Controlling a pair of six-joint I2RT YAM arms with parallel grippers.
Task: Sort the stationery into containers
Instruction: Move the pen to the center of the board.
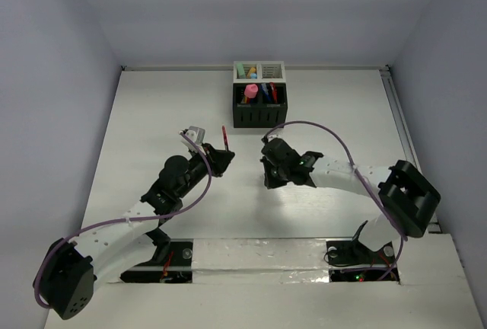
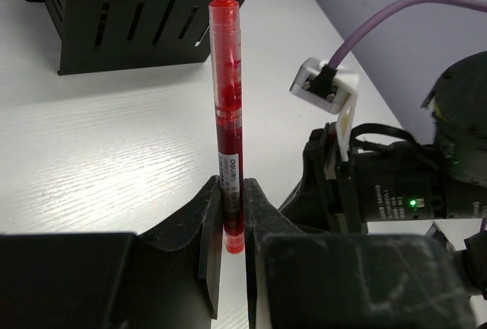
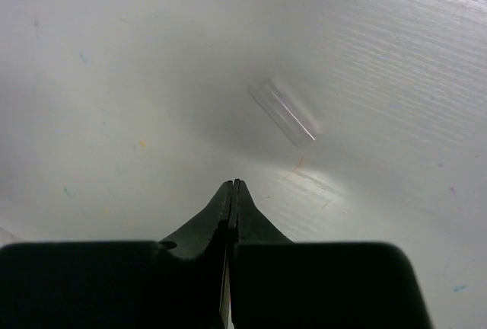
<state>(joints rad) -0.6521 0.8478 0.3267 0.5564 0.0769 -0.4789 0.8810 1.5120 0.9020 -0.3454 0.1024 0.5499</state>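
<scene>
Bench (image 1: 152,116): white, flat, fine parallel grain lines; scattered tiny coloured specks visible in right wrist view.

Black box (image 1: 259,116): slotted walls, stands on bench at upper centre of top view. White box (image 1: 259,66): directly above it in frame, walls touching.

Transparent cylinder (image 3: 285,112): small, blurred, on bench surface just right of centre and above it in right wrist view; tilted diagonally in frame.

Bare bench surrounds boxes in front and to the sides.

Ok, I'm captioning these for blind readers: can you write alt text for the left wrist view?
The left gripper is shut on the lower end of a red pen, which runs up the middle of the frame above a white table. A black slotted container sits at upper left, and the right arm fills the right side.
</scene>
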